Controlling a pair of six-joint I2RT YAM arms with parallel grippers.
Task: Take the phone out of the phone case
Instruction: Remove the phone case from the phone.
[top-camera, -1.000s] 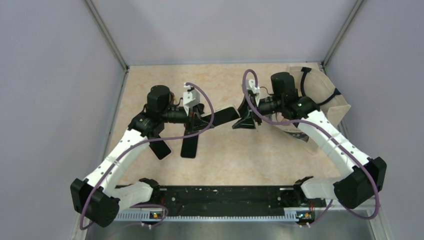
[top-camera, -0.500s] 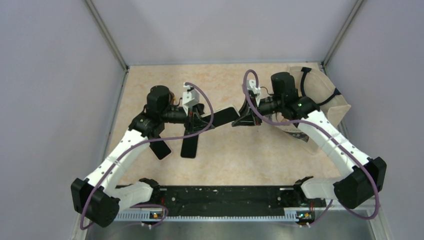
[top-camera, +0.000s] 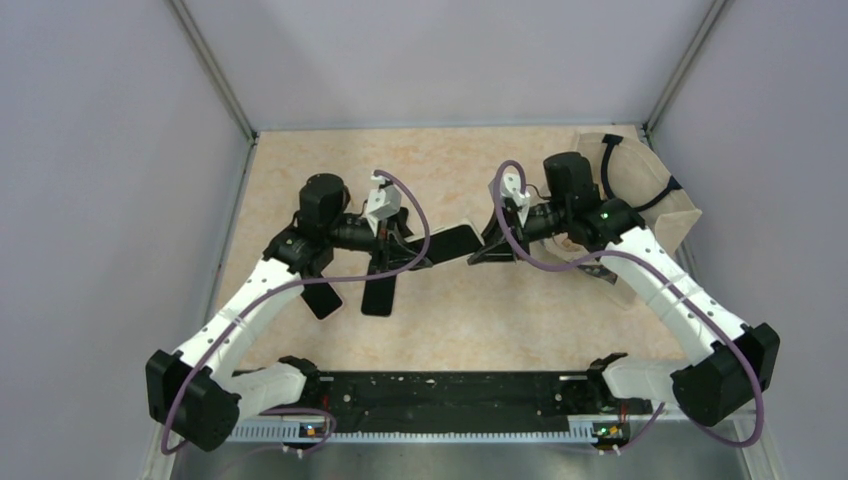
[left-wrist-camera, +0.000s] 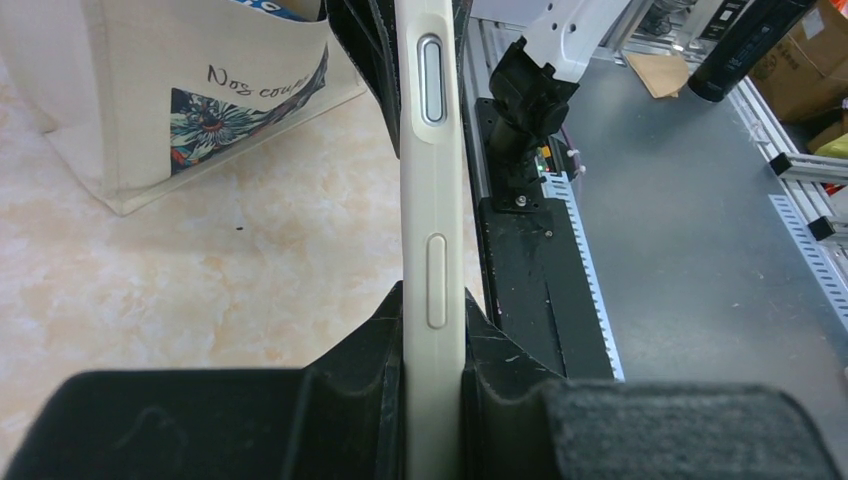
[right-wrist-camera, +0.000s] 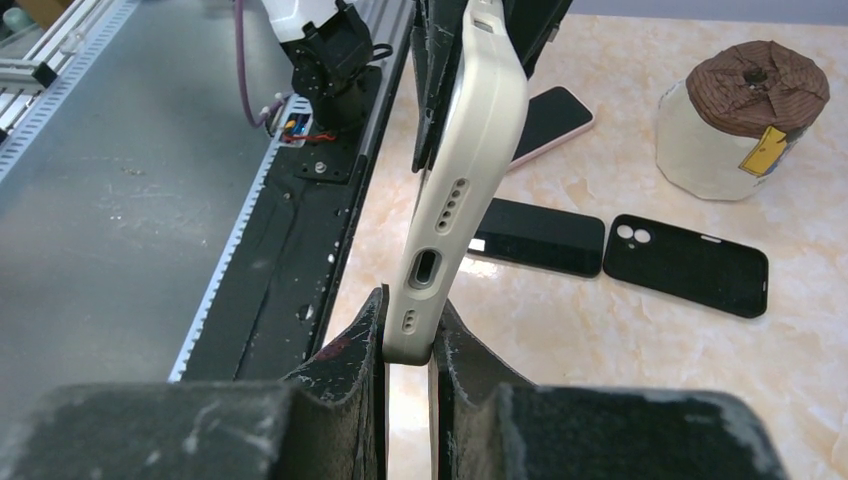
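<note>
Phone (top-camera: 452, 241), dark flat slab in cream soft-plastic case (left-wrist-camera: 433, 200), held mid-air at centre of top view. Left gripper (left-wrist-camera: 433, 335) clamped on one end of cased phone, right gripper (right-wrist-camera: 408, 335) clamped on port end. Case probably flexible and grippy, phone stiff with fragile glass. Best hold looks like case lip at corner, peeled back.

Above mid table (top-camera: 470, 330) the cased phone (top-camera: 452, 243) hangs between the left end effector (top-camera: 422, 250) and the right end effector (top-camera: 479, 251), loose phone (right-wrist-camera: 540, 238) and spare case (right-wrist-camera: 686, 264) front-left, tote bag (top-camera: 655, 200) back-right.
</note>
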